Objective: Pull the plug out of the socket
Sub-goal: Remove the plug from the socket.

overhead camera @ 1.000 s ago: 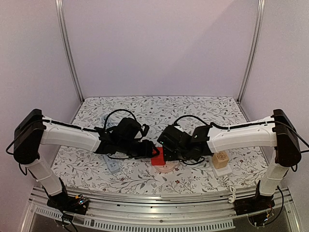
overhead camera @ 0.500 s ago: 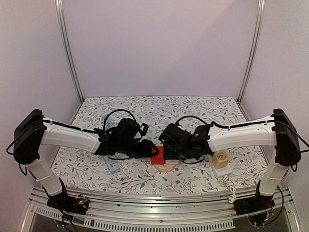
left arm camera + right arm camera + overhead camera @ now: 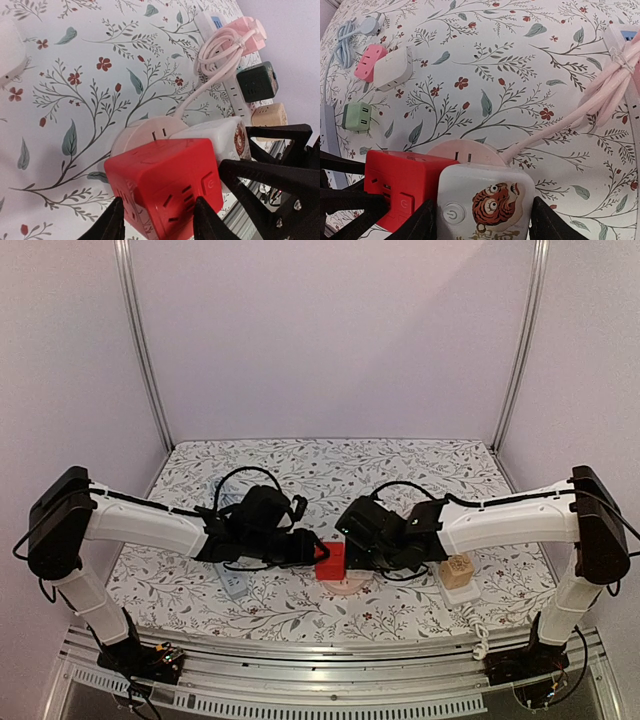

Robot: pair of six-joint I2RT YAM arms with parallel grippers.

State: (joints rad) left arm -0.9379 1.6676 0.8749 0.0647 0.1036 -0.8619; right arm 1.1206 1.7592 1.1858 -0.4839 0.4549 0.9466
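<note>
The left hand [image 3: 159,210] is clamped on the red cube socket [image 3: 165,180], one finger on each side wall. The right hand [image 3: 482,212] straddles the white tiger-faced plug [image 3: 487,200]. Its fingers lie against both flanks, though I cannot tell whether they are gripping.

The two blocks touch side by side, partly over a round pink base [image 3: 462,148] on the floral surface [image 3: 485,65]. Their joint is hidden, so the pins probably run sideways.

To do this well, firm the right grip first and hold the red cube dead still. Then draw the white block straight away along the pins, without twisting. Beyond, the pink cable [image 3: 560,130] trails off; leave it slack.
</note>
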